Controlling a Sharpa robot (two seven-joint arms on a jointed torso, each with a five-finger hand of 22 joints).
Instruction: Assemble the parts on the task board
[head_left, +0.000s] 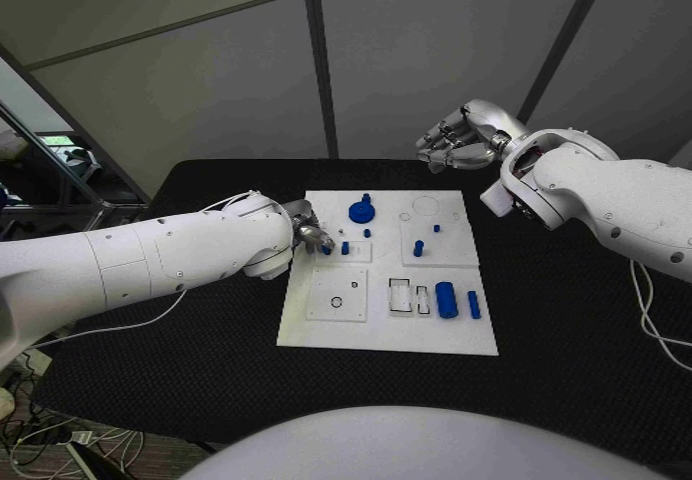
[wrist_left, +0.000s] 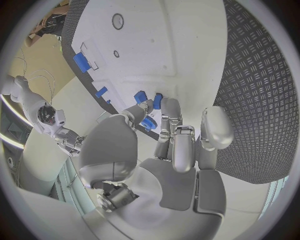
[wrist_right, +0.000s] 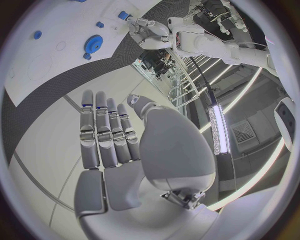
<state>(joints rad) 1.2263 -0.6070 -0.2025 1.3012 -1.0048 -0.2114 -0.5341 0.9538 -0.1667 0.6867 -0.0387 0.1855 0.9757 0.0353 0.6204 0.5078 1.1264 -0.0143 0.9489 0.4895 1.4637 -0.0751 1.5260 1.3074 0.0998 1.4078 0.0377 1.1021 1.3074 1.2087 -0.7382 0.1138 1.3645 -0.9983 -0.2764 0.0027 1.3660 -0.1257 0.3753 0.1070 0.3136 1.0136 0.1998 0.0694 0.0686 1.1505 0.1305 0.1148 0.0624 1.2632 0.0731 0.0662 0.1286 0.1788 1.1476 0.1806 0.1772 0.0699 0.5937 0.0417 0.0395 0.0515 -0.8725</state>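
The white task board (head_left: 389, 335) lies mid-table. My left hand (head_left: 309, 234) rests at its left edge, and its thumb and a finger hold nothing. Two short blue pegs (head_left: 345, 247) stand right beside those fingertips (wrist_left: 157, 101). A blue gear (head_left: 361, 211) sits at the board's back, further pegs (head_left: 418, 248) stand mid-board, and a blue cylinder (head_left: 446, 300) lies by the rectangular slots (head_left: 400, 293). My right hand (head_left: 459, 135) hangs raised behind the board's far right corner, its fingers (wrist_right: 103, 132) straight and holding nothing.
The black table (head_left: 173, 370) surrounds the board. A white cable (head_left: 137, 325) hangs under my left arm, and another (head_left: 649, 315) runs along the right arm. A grey wall stands behind the table.
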